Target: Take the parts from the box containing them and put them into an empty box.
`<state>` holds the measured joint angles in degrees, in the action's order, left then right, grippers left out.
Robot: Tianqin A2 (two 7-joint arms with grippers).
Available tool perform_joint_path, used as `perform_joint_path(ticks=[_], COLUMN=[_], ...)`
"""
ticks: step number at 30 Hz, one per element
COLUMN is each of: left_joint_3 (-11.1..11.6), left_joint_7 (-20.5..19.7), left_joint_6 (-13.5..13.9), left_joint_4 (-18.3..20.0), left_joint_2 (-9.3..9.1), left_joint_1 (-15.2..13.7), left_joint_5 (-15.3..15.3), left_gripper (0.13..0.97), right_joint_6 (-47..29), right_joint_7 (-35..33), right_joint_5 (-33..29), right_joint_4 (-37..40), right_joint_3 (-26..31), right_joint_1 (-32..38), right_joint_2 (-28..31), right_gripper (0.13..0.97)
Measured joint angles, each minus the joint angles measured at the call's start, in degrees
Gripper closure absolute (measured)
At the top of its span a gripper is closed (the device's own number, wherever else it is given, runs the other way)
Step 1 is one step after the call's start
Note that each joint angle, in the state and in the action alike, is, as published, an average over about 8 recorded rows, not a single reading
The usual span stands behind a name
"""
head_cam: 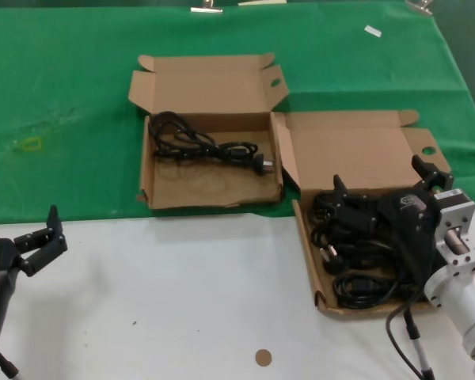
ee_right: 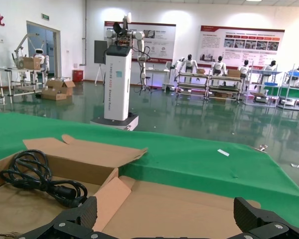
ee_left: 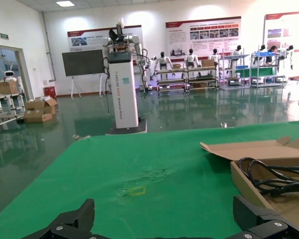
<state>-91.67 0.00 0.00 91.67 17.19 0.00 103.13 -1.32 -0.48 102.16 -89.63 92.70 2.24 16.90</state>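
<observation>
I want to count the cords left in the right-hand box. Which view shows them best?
The head view: the remaining cords lie piled in the right box, partly hidden by the right hand. Neither wrist view shows that pile; both show only the cord already in the other box.

This is a large robotics hall, part workshop and part showroom. The wrist views look across a glossy green floor [ee_left: 199, 114] under bright ceiling lights. A tall white pedestal [ee_left: 123, 92] carrying a two-armed robot stands out on the floor, and a row of white humanoid robots [ee_right: 204, 67] lines the back wall among metal shelving racks [ee_left: 224, 69]. Big printed display boards [ee_right: 239, 47] hang on the white wall, beside a dark screen on a stand [ee_left: 83, 62]. Open cardboard cartons [ee_left: 37, 109] sit stacked near a doorway. Close by, the workbench is covered with green cloth [head_cam: 71, 103] and a white surface [head_cam: 182, 293].
</observation>
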Motion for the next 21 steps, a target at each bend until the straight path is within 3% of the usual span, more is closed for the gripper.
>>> perform_joint_path(ticks=[21], left_joint_3=[0.0], left_joint_7=[0.0], left_joint_6=[0.0], left_joint_4=[0.0], left_joint_2=[0.00], left_joint_1=[0.0], left_joint_5=[0.0], left_gripper=[0.132], right_joint_6=[0.0], right_joint_7=[0.0], right_joint_5=[0.0], right_joint_4=[0.0], right_joint_3=[0.0], right_joint_1=[0.0], right_joint_2=[0.0], right_gripper=[0.129])
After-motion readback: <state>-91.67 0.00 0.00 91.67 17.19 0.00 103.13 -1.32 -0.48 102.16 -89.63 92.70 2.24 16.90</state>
